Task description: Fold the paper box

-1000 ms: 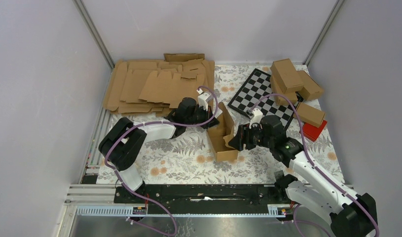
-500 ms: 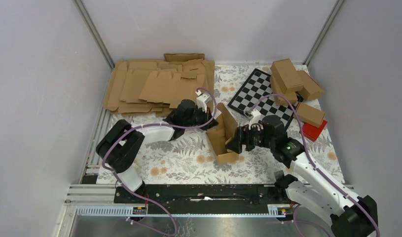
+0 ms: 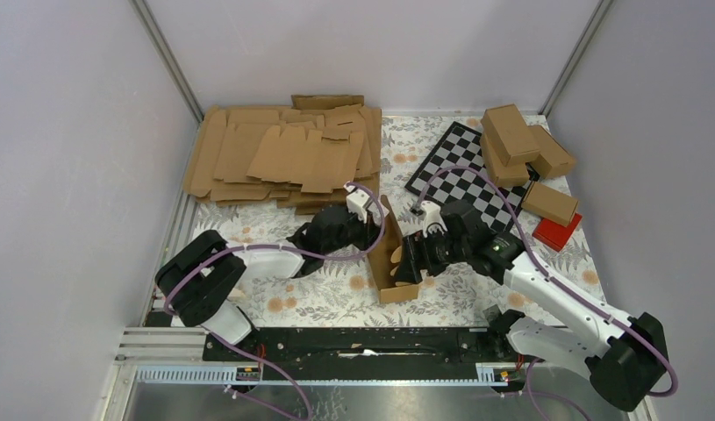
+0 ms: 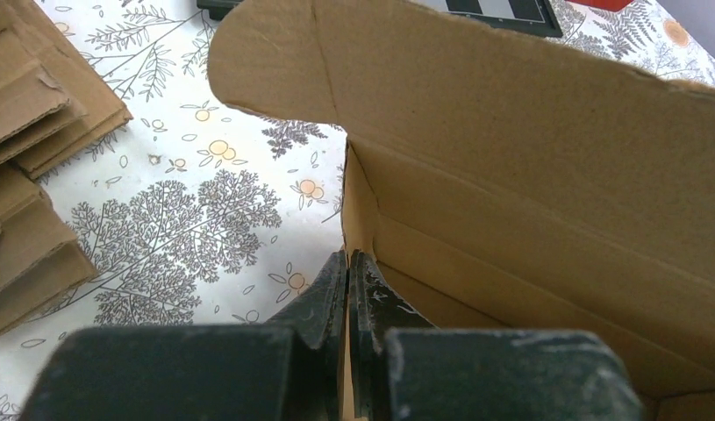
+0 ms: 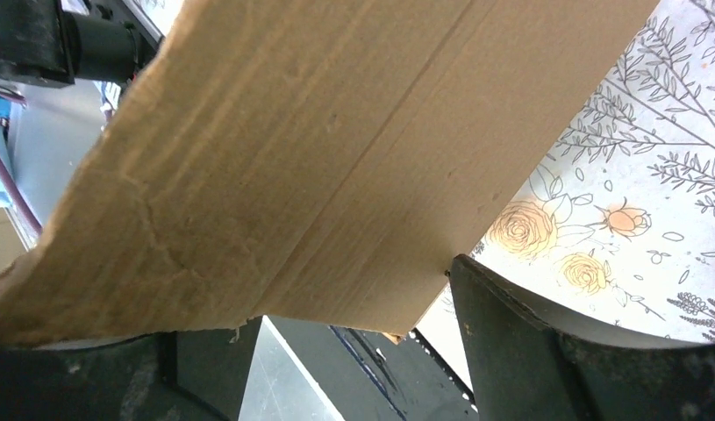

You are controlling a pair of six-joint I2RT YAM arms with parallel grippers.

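Locate the paper box (image 3: 390, 263) on the floral counter (image 3: 318, 289), just near-left of the checkered board (image 3: 463, 171), standing open-topped as a half-formed tray with its panels partly raised. Read the two-sided hold as bracing for a fold: one side pinned to stop the carton sliding or twisting, the other side left free for pushing a panel over its crease. Note the left jaws, on the box side farthest from the board, clenched flat together at a corner of the box wall, with a thin sliver of cardboard apparently nipped between the tips; treat this as the anchoring grip. Note the right jaws, between the box and the board, spread wide and clamping nothing: a raised panel crossing the gap between the two fingers (image 5: 529, 351), with the tip of one finger touching the panel's lower edge. Judge this as a straddling or pushing stance rather than a grasp. Expect the raised panel to flex and spring back if released early, being thin and only lightly creased. Disregard the heap of flat blanks (image 3: 283, 153) far-left of the board, the finished cartons (image 3: 520, 140) at the board's right edge, and the red block (image 3: 557, 232) near-right of the board.
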